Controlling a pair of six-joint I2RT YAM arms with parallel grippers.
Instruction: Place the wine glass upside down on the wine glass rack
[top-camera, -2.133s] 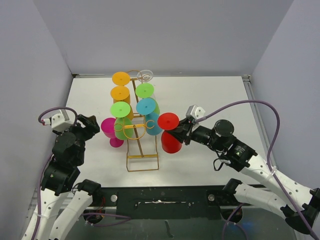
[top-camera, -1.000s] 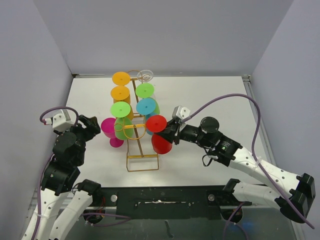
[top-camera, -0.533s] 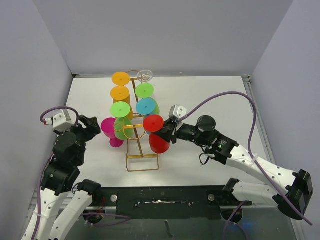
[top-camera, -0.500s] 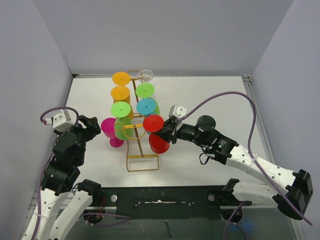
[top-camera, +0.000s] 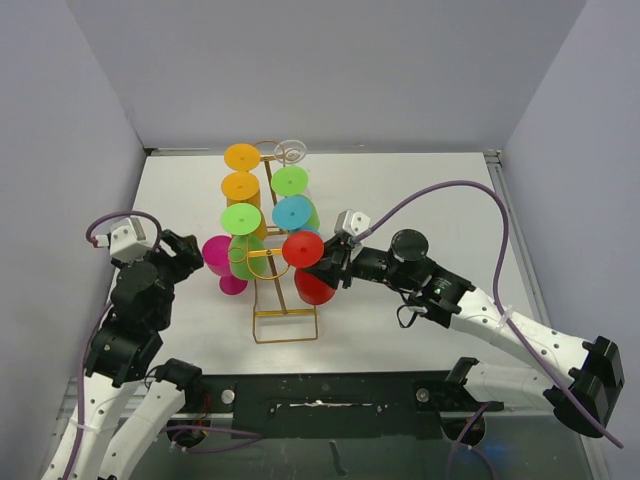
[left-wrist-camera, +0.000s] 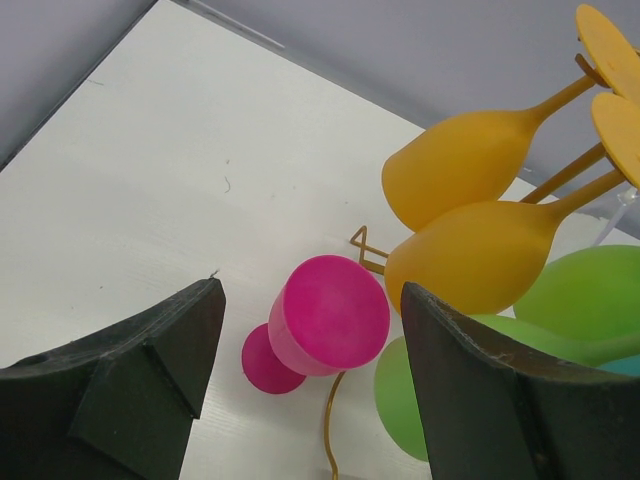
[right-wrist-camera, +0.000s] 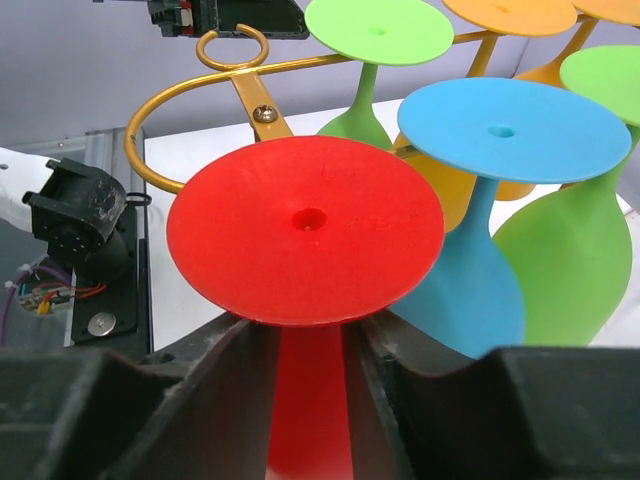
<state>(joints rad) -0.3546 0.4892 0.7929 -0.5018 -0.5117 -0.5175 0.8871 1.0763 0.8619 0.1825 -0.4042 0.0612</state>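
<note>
Carried leftward since earlier, smooth red wine glass (right-wrist-camera: 305, 225), round foot up, meets thin gold wire rack (right-wrist-camera: 258, 105) right side, stem between right gripper's opening fingers; left gripper (top-camera: 186, 256) fingers wide, empty.

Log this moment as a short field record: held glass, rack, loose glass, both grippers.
held: red wine glass, foot up
rack: gold wire rack, holding orange glasses, green glasses, blue glass
red glass place: at rack's near right side
loose: pink glass on table, left of rack
right gripper: opening around red wine glass stem
left gripper: open, empty
</note>
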